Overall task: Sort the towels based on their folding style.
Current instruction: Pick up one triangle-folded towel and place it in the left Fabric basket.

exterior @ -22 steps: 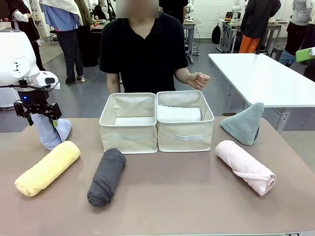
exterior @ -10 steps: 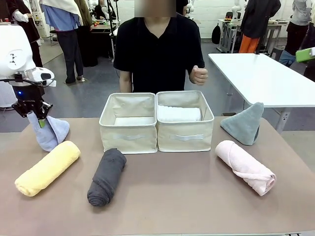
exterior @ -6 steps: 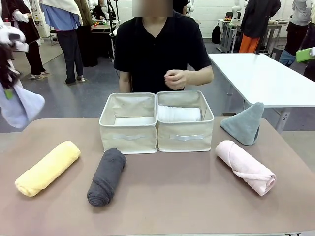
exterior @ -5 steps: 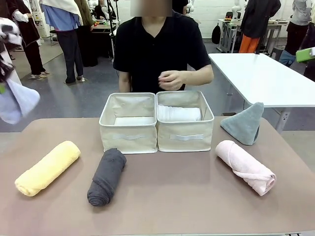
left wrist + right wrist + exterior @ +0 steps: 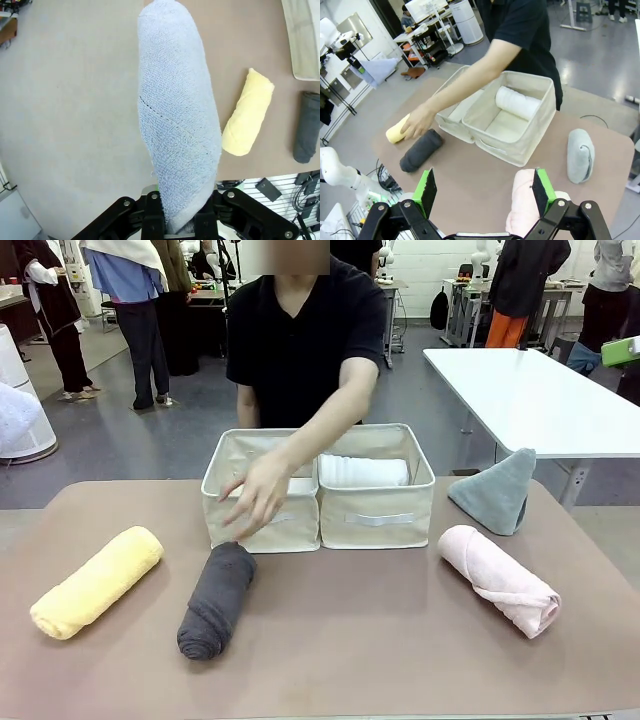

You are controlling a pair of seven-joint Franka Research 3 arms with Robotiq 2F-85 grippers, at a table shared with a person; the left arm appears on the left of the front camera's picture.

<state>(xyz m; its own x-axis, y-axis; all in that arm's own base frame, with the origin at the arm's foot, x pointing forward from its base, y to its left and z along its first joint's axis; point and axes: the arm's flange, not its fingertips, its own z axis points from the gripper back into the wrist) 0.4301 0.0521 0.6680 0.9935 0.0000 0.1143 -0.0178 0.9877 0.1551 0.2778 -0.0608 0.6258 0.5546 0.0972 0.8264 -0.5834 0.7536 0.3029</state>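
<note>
My left gripper [image 5: 180, 225] is shut on the light blue cone towel [image 5: 177, 115], held high beyond the table's left end; a bit of it shows at the front view's left edge [image 5: 10, 412]. Yellow [image 5: 97, 580], dark grey [image 5: 215, 600] and pink [image 5: 498, 578] rolls lie on the table. A grey-teal cone [image 5: 495, 490] stands at the right. One white roll [image 5: 363, 470] lies in the right bin [image 5: 375, 512]. The person's hand [image 5: 255, 495] reaches down just above the dark grey roll. My right gripper [image 5: 485, 192] hangs open high at the front view's right edge.
Two beige fabric bins stand side by side at the table's far middle; the left bin [image 5: 262, 510] holds a flat white liner. Floor lies under the left gripper, off the brown table [image 5: 240, 40]. Another white table [image 5: 530, 390] stands at the back right.
My left gripper lifted the light blue cone off the table, up and out to the left. The person's hand came down over the left bin toward the dark grey roll.
</note>
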